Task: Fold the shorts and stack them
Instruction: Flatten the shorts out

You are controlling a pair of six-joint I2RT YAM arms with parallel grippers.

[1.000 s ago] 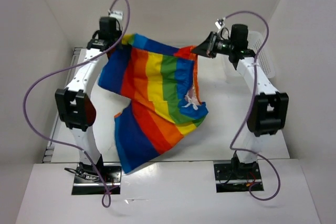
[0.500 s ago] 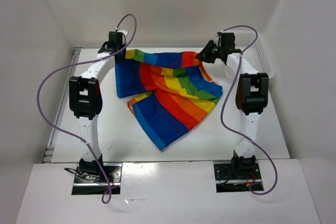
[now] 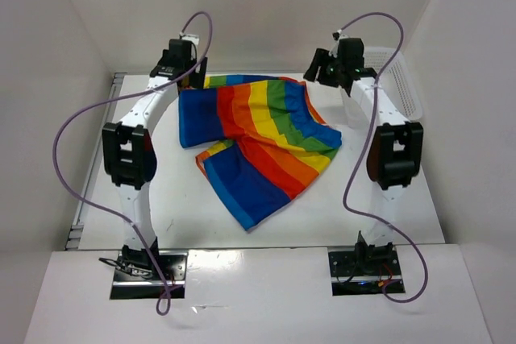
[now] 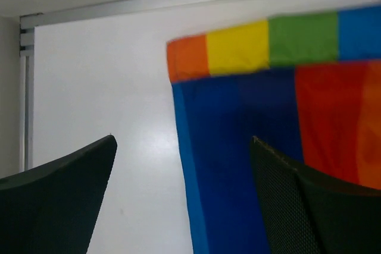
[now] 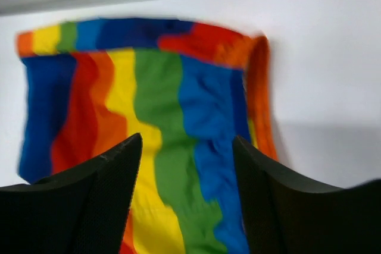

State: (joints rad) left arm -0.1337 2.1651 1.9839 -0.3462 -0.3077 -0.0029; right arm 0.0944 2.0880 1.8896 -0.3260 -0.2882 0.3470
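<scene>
Both hands have let go and lifted off the shorts since half a second back, and the cloth has settled flatter. Left hand (image 4: 183,147) is spread wide with nothing between its fingers, and the right hand (image 5: 187,147) is partly open, also empty. Rainbow-striped shorts (image 3: 258,138) lie on the desk (image 3: 177,199) between the two arms, waistband at the right end and one blue-edged leg pointing to the near side. White mesh basket (image 3: 401,78) sits at the far right, behind the right arm.

Lighting: bright, even, diffuse. Shadows: faint, soft beside shorts (image 3: 258,130). Glare: near glossy ledge (image 3: 258,296). Blur: right wrist view smeared.
</scene>
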